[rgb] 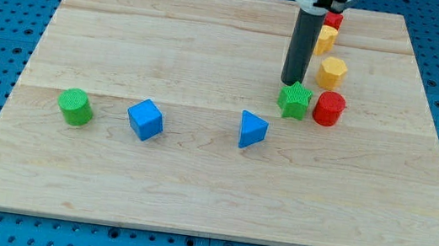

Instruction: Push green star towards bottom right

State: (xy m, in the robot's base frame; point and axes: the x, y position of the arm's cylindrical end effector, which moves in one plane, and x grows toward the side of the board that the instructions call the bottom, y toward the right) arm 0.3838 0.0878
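Green star [295, 101] sits right of centre, just beside the red cylinder [329, 109] on its right. I've got my tip [293, 82] touching its upper-left edge; no hand, just a rod, placed to shove it toward the frame's lower right.

dark rod upright, my tip [293, 83] on the board

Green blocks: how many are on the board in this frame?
2. The green star sits right of centre, directly below my tip, beside the red cylinder. The green cylinder is near the view's left edge. The rod could hide something small.
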